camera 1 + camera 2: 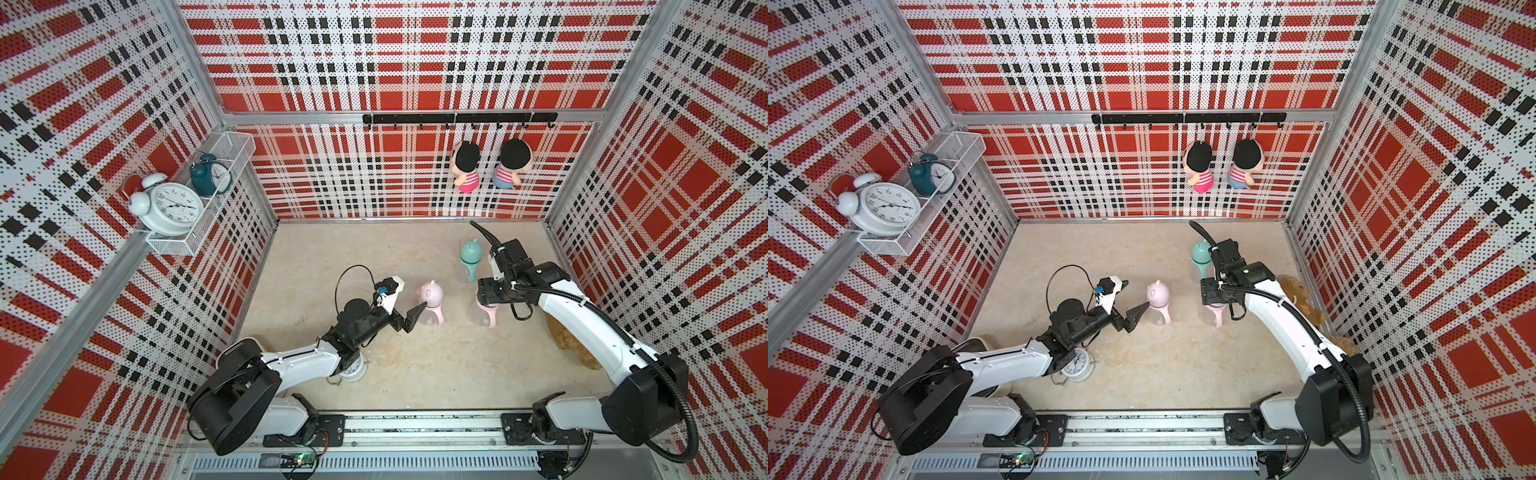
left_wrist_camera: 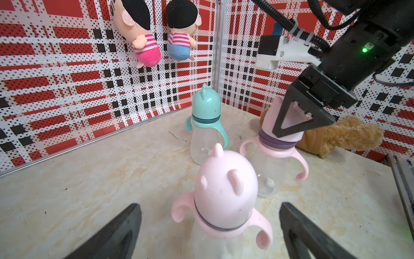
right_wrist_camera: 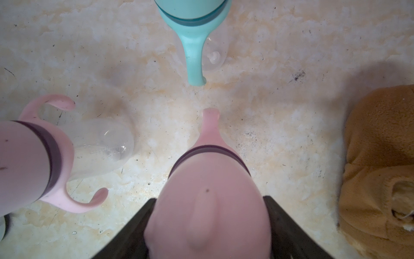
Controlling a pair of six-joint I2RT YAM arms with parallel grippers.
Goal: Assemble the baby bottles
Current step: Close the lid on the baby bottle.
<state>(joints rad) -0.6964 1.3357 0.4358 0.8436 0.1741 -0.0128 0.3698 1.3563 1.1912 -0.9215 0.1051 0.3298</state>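
Observation:
Three baby bottles stand upright on the beige table (image 1: 374,257), each with its eared cap on. The teal bottle (image 1: 471,253) is farthest back. A pink bottle (image 1: 431,296) stands in the middle. My left gripper (image 2: 208,205) is open at it, with the bottle just ahead of its black fingertips. A second pink bottle (image 2: 273,148) stands to the right. My right gripper (image 3: 209,198) reaches down from above it, shut on its pink dome cap (image 3: 208,179), with both fingers pressed against the cap's sides.
A brown plush toy (image 1: 573,345) lies by the right wall, partly under the right arm. A white alarm clock (image 1: 1077,365) lies under the left arm. A wire shelf (image 1: 174,245) with clocks hangs on the left wall. Two dolls (image 1: 467,166) hang on the back wall.

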